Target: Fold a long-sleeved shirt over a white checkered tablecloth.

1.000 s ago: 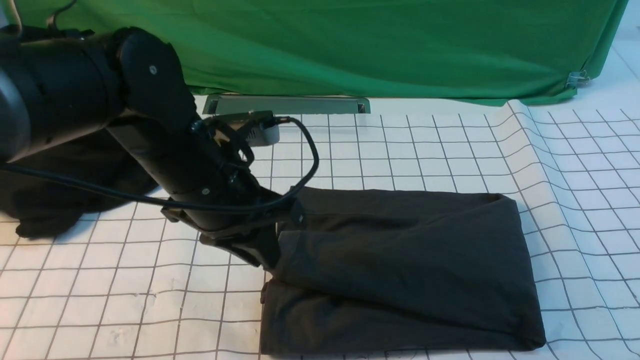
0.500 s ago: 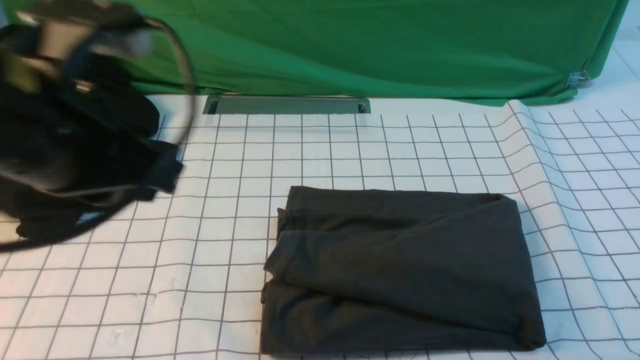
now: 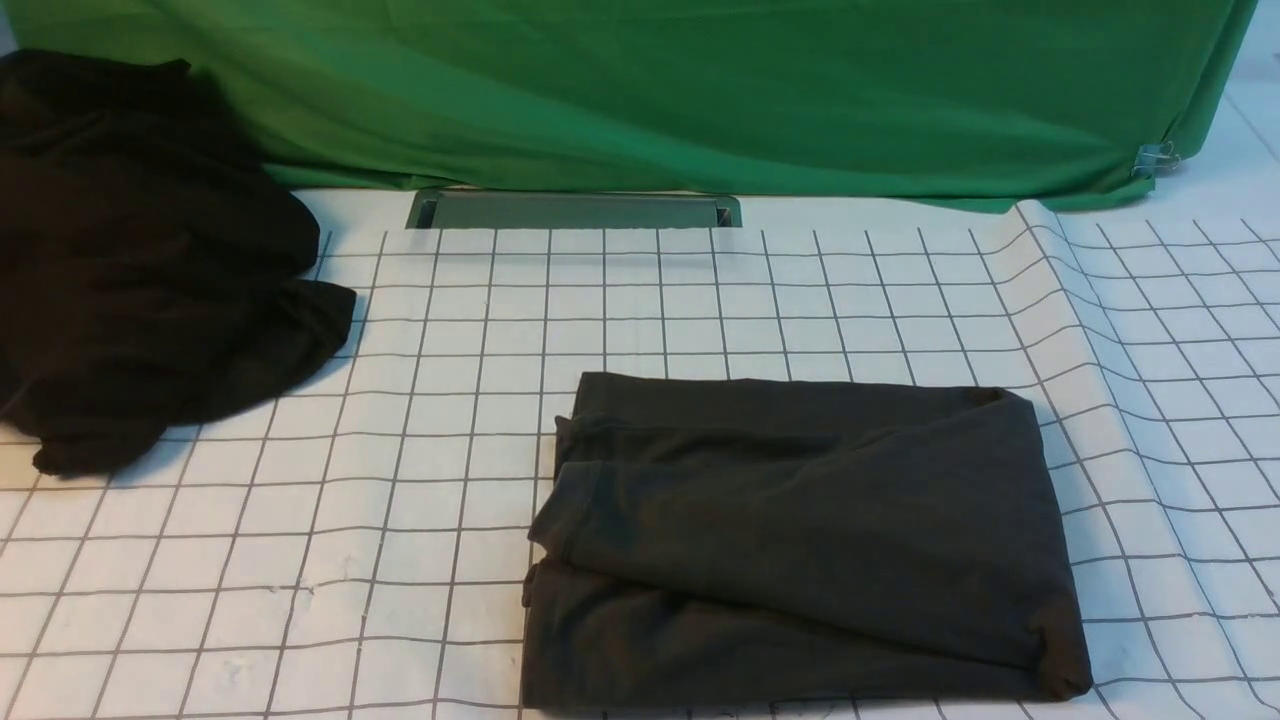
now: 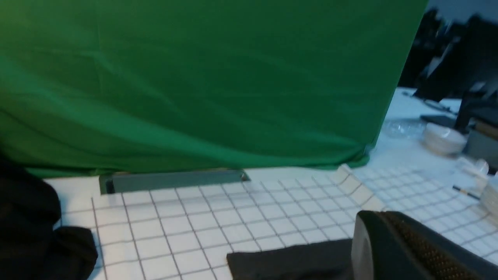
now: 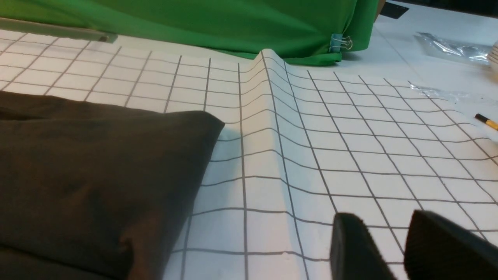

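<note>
The long-sleeved shirt lies folded into a dark grey rectangle on the white checkered tablecloth, right of the middle and near the front edge; no print shows. Neither arm appears in the front view. In the left wrist view my left gripper is shut with nothing in it, raised above the cloth with the shirt beyond it. In the right wrist view my right gripper is open over bare tablecloth, empty and apart from the shirt's corner.
A black heap of cloth sits at the far left. Green fabric hangs along the back, a metal slot below it. The tablecloth has a raised ridge beside the shirt. A pencil and a binder clip lie to the right.
My left arm has lifted off the shirt's left edge, swung up to the left and left the front view. The folded shirt has stayed in place.
</note>
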Action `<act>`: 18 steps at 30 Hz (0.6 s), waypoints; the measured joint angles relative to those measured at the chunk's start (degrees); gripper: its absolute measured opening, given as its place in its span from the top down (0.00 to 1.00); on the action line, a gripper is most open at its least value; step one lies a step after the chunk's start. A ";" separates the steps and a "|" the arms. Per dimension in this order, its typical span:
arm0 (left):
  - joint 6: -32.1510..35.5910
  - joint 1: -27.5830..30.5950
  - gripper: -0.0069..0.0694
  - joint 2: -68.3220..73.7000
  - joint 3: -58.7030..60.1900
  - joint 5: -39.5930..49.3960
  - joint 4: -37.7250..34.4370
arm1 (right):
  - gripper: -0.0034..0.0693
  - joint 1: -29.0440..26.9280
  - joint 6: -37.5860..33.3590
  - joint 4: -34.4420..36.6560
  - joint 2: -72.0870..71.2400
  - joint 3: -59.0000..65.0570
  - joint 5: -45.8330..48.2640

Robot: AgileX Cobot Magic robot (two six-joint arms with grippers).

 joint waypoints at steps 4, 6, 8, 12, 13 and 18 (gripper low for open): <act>-0.41 0.00 0.91 -0.46 0.88 -1.62 -0.05 | 0.66 0.00 0.00 0.00 0.00 0.00 0.00; -0.47 0.00 0.91 -0.46 0.88 -2.12 -0.05 | 0.66 0.00 0.00 0.00 0.00 0.00 0.00; -0.47 0.00 0.91 -0.46 0.88 -2.11 -0.05 | 0.65 0.00 0.00 0.00 0.00 0.00 0.00; -0.47 0.00 0.91 -0.46 0.88 -2.17 -0.05 | 0.64 0.00 0.00 0.00 0.00 0.00 0.00; -0.47 0.00 0.91 -0.46 0.88 -2.17 -0.05 | 0.64 0.00 0.00 0.00 0.00 0.00 0.00; -0.47 0.00 0.91 -0.46 0.88 -2.17 -0.05 | 0.63 0.00 0.00 0.00 0.00 0.00 0.00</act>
